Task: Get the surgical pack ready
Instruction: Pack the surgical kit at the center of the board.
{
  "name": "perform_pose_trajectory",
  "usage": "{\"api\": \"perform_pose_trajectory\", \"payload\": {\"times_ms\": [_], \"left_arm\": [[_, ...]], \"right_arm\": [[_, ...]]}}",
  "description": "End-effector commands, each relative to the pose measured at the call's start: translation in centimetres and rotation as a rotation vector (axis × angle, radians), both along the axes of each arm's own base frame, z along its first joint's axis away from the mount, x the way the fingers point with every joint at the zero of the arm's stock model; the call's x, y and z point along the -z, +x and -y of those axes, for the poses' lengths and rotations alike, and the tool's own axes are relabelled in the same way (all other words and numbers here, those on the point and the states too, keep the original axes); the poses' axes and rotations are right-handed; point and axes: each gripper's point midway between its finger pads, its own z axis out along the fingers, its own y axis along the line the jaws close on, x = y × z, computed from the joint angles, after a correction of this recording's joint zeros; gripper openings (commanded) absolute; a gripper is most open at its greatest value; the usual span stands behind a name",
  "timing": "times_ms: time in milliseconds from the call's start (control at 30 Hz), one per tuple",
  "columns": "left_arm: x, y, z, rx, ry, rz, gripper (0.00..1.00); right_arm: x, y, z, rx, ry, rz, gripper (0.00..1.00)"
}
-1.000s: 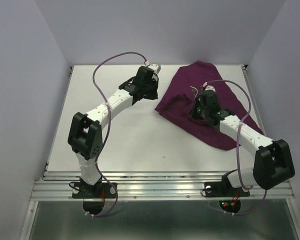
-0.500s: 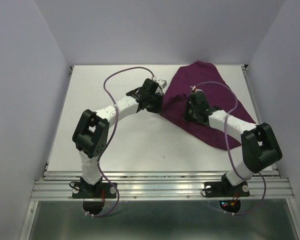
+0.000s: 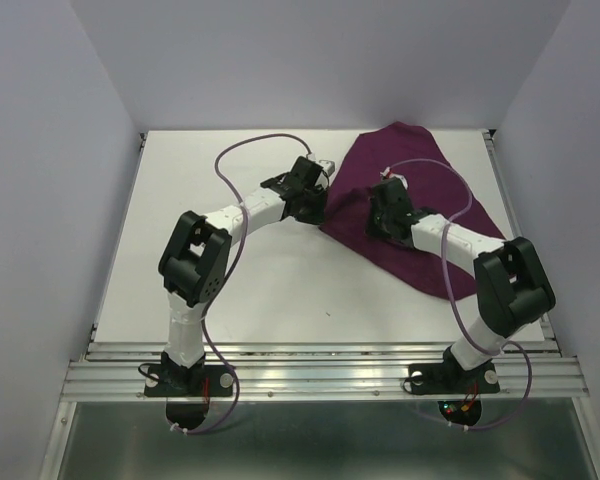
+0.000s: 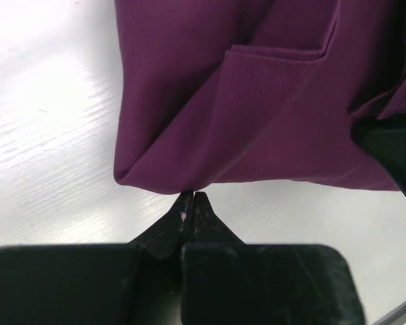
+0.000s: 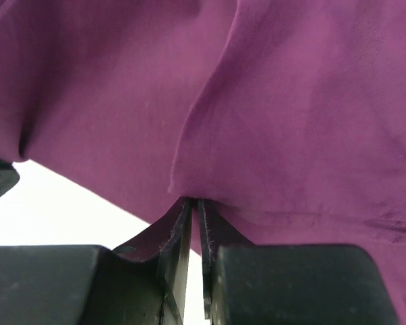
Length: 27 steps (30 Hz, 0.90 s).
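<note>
Our shut left pincer (image 4: 191,203) is just reaching the cloth (image 4: 257,115) edge ahead. Our right pincer (image 5: 193,206) is pinching it, so we are likely starting a fold.

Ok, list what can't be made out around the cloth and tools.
- Left wrist view: whether the left tool pinches the purple cloth or just touches its fold.
- Right wrist view: cloth beyond the right tool, cut off by the frame.
- Top view: both tools' tips, hidden by their wrists.
- All views: anything under the cloth.
</note>
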Motion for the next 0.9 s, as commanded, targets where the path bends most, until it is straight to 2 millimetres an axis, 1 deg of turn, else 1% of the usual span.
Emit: {"api": "perform_pose_trajectory", "payload": {"times_ms": [0,133,200,233,267,300,400,500,533,600,633,667,733,767,800,833,867], "left_arm": [[-2.4,2.3,-0.4,-0.041,0.031,0.091,0.00],[-2.4,2.9,-0.5,-0.055,0.045,0.103,0.00],[-2.0,3.1,-0.6,-0.067,0.055,0.099,0.00],[-1.9,3.2,-0.6,-0.070,0.058,0.098,0.00],[-1.8,3.4,-0.5,-0.077,0.059,0.099,0.00],[-1.7,3.5,-0.5,-0.079,0.059,0.099,0.00],[-1.4,4.1,-0.7,-0.101,0.076,0.109,0.00],[-1.2,4.6,-0.9,-0.116,0.079,0.106,0.00],[-1.6,5.3,-1.5,-0.154,0.100,0.132,0.00],[-1.7,5.7,-1.9,-0.179,0.107,0.139,0.00],[-2.0,6.0,-2.3,-0.213,0.115,0.150,0.00],[-2.5,6.3,-2.7,-0.240,0.118,0.162,0.00],[-2.8,6.2,-4.0,-0.332,0.133,0.163,0.00],[-4.7,5.8,-4.1,-0.346,0.091,0.187,0.00],[-5.4,5.4,-4.1,-0.349,0.060,0.200,0.00],[-6.0,5.4,-3.9,-0.354,0.018,0.220,0.00],[-6.6,4.3,-4.4,-0.367,-0.007,0.216,0.00]], "right_arm": [[-1.9,2.3,1.6,0.093,-0.069,0.077,0.15],[-2.8,3.1,2.9,0.135,-0.085,0.104,0.15],[-3.1,3.2,3.1,0.140,-0.093,0.111,0.15],[-3.3,3.4,3.7,0.157,-0.101,0.115,0.15],[-3.1,3.5,4.2,0.165,-0.111,0.110,0.15],[-3.1,3.6,4.2,0.169,-0.117,0.111,0.15],[-2.7,4.2,6.1,0.211,-0.149,0.107,0.15],[-2.7,5.0,8.1,0.252,-0.189,0.108,0.15],[-3.2,5.3,8.7,0.266,-0.204,0.122,0.15],[-3.8,5.5,8.9,0.267,-0.217,0.134,0.15],[-4.3,5.7,9.5,0.283,-0.222,0.143,0.15],[-4.8,5.8,9.5,0.283,-0.223,0.153,0.15],[-6.4,5.7,9.7,0.306,-0.205,0.178,0.14],[-7.0,5.4,9.5,0.301,-0.185,0.190,0.14],[-7.7,5.4,9.2,0.296,-0.162,0.208,0.15],[-8.1,5.2,8.5,0.265,-0.127,0.217,0.15],[-9.0,5.0,8.3,0.257,-0.102,0.234,0.16]]}}
